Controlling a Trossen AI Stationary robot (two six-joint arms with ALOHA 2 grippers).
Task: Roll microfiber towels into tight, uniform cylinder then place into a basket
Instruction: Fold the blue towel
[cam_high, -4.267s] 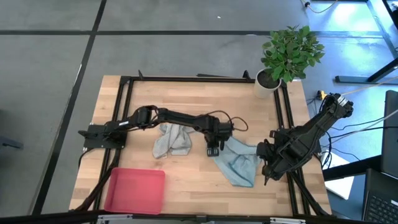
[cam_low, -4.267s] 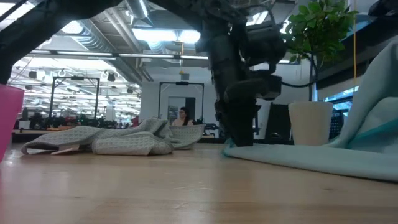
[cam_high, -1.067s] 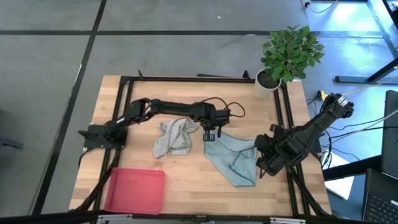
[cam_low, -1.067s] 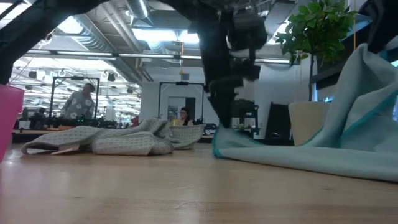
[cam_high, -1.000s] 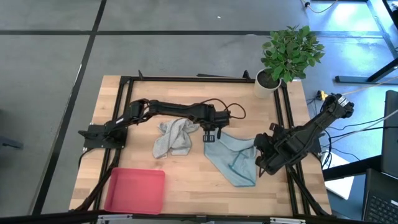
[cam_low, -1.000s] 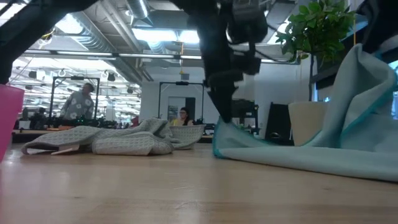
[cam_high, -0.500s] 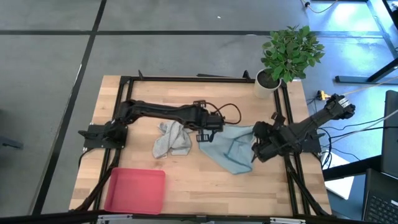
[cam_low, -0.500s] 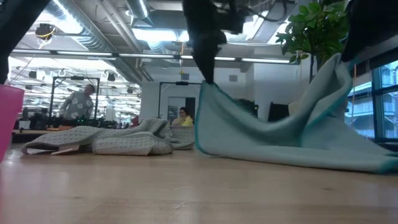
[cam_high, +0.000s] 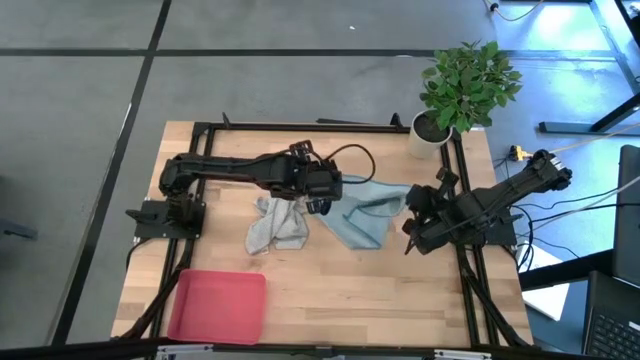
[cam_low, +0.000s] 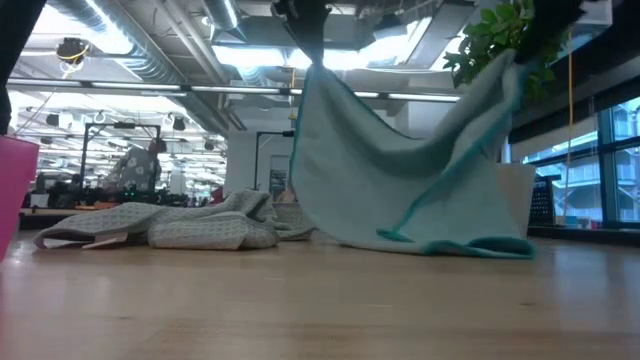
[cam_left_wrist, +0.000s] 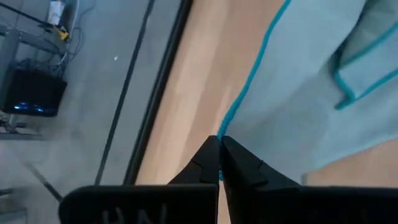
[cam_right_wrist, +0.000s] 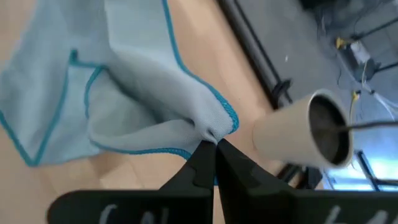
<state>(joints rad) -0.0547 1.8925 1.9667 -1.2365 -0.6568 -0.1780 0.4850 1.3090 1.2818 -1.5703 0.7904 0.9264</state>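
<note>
left claw (cam_left_wrist: 219, 140) clamped on one edge of pale blue-teal microfiber cloth (cam_high: 362, 212) | right claw (cam_right_wrist: 214, 144) pinched on its opposite corner | cloth lifted, sagging between claws, lower hem on wooden tabletop (cam_high: 340, 290) | crumpled light grey cloth (cam_high: 277, 222) beside it | pink-red plastic tray (cam_high: 218, 305) near front-left corner

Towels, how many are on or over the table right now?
2. The grey towel lies crumpled on the table mid-left. The blue-teal towel hangs between the left gripper and right gripper, lower edge touching the table. None appears hidden.
</note>
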